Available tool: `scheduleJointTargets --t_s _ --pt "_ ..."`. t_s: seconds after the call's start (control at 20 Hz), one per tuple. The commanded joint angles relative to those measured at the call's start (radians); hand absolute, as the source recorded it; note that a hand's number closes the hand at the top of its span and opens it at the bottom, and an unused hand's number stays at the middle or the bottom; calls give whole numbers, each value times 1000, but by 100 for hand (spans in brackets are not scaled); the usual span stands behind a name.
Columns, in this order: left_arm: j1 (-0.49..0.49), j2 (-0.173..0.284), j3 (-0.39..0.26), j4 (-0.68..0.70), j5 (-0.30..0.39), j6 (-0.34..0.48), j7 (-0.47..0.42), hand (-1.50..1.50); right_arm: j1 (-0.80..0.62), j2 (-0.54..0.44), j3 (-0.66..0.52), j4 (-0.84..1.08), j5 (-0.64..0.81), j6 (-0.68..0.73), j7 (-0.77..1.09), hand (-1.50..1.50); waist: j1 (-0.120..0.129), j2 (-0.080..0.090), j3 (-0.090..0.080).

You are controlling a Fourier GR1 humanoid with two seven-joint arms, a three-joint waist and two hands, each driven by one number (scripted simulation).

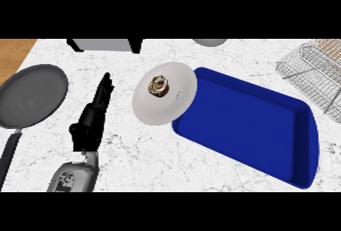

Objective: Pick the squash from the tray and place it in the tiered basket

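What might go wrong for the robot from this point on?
No squash shows on the blue tray, so there may be nothing to pick up there. The white plate with a small food item lies against the tray's left rim, and a reach across could bump it. The left hand lies near the grey pan; the right hand is out of view.

Grey pan (32, 94) left; white plate (164, 93) with pastry (160, 85).
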Motion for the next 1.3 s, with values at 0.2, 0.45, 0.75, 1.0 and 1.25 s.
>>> scheduleJointTargets --t_s 0.2,0.45,0.75,1.0,1.25 --pt "7 1 19 60 5 1 -60 0 53 -94 -3 97 19 -53 -3 150 -12 -3 0" --pt "19 9 0 -17 -3 -7 -11 0 92 -103 -96 97 -47 -187 62 150 0 0 1" --pt "63 13 3 -29 7 -14 -38 0 129 -111 -197 49 -152 -344 -41 -150 -4 -5 1" --pt "-7 21 36 -14 20 -13 29 0 180 -76 -206 -24 -166 -549 -67 -150 -18 -8 1" --pt "5 -6 3 -34 -24 26 54 0 220 -78 -212 -145 -150 -630 27 -150 -45 -21 0"
